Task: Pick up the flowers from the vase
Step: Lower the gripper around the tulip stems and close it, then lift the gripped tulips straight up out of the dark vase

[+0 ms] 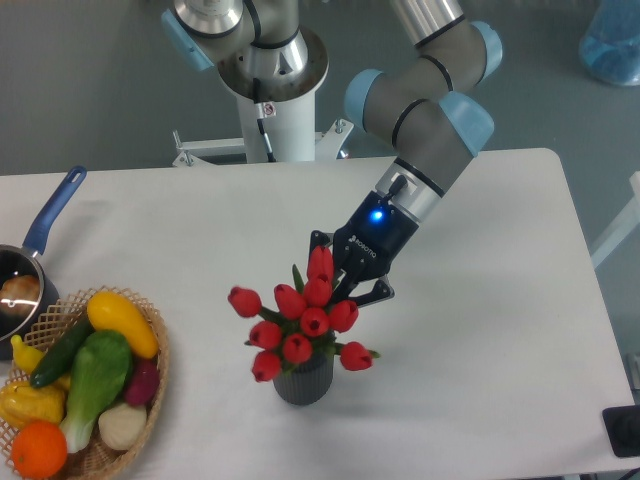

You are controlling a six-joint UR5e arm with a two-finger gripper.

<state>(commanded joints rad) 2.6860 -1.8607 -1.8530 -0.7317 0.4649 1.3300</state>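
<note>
The flowers (303,322), a bunch of red tulip buds with green leaves, stand in the vase (303,381), a small dark ribbed cylinder near the table's front middle. My gripper (343,281) reaches down from the upper right, and its black fingers are shut on the upper right side of the bunch. One bud sticks up right at the fingertips. The stems are hidden behind the buds and the vase rim.
A wicker basket (150,385) of vegetables sits at the front left. Behind it is a pot with a blue handle (52,212). The robot's white base (275,90) stands at the table's back edge. A black object (622,430) is at the front right corner.
</note>
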